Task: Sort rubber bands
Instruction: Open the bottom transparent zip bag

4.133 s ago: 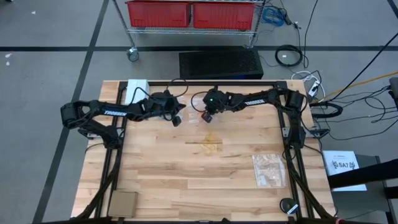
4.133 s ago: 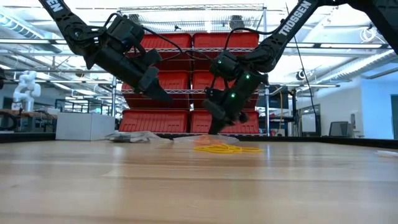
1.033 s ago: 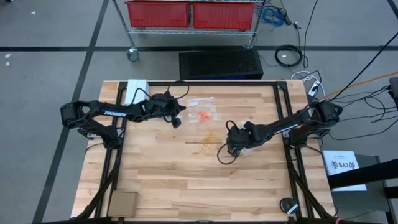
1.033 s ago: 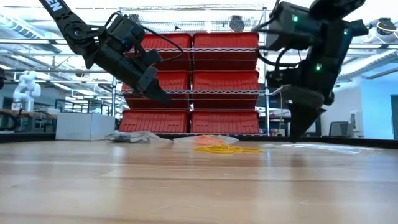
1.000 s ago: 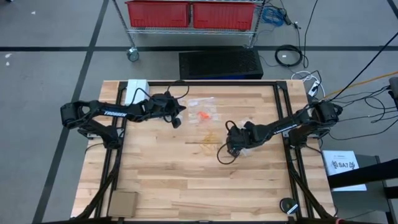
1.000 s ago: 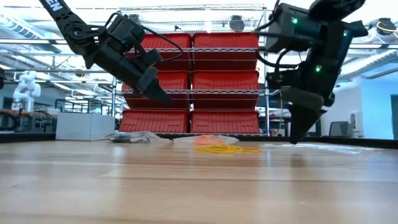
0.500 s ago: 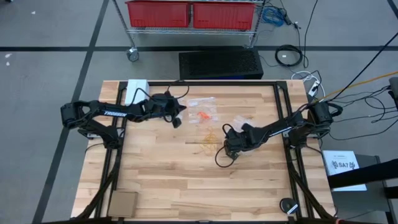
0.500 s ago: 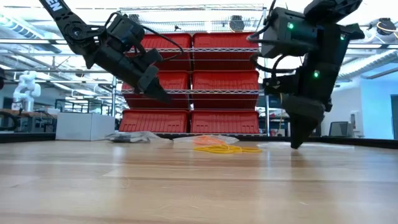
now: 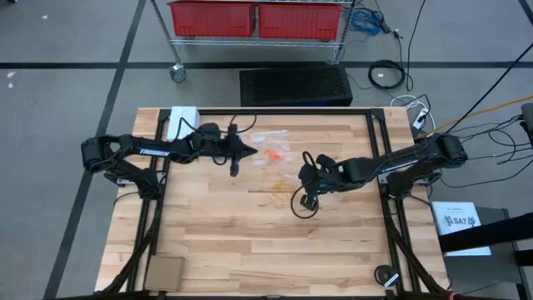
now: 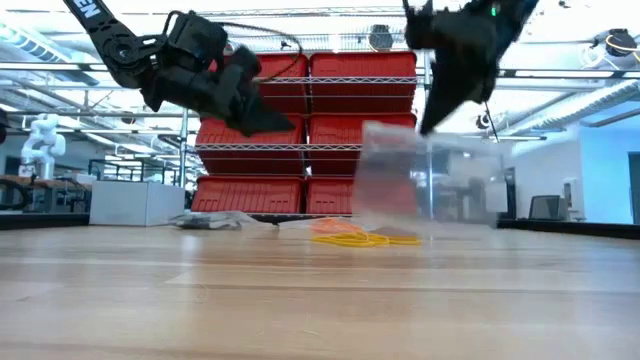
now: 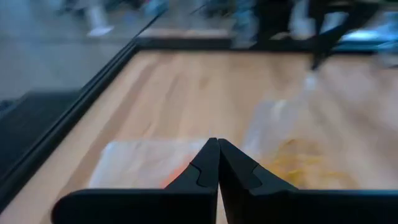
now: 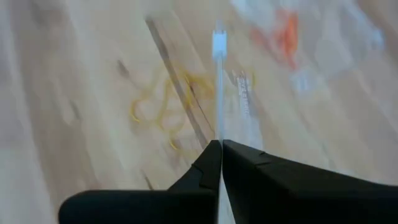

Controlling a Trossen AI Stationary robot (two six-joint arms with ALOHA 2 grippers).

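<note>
A loose pile of yellow rubber bands (image 9: 283,188) lies on the wooden table near its middle, also in the low view (image 10: 355,238). A few orange rubber bands (image 9: 268,156) lie inside a clear zip bag (image 9: 273,143) flat on the table behind them. My right gripper (image 10: 428,128) hangs above the table to the right of the yellow bands, shut on a second clear zip bag (image 10: 430,185). My left gripper (image 9: 250,152) is shut and holds nothing, up in the air left of the orange bands, pointing almost level toward the table's right. My right gripper pinches the clear bag's upper edge (image 12: 217,134) between its two fingers, coming from above and slanting down. The bag hangs flat below the fingers. Its lower edge (image 10: 425,234) is close to the tabletop; whether it touches I cannot tell.
A black cable loop (image 9: 304,205) hangs under the right arm. A white box (image 9: 183,115) sits at the far left corner and a brown pad (image 9: 165,271) at the near left corner. Black frame rails (image 9: 391,225) run along the table's sides. Bare wood fills the near half.
My right gripper, down at the tabletop a second ago, has taken hold of the clear bag and risen, and the bag now hangs below it. My left gripper has tipped up from slanting down to nearly level, pointing toward the table's right.
</note>
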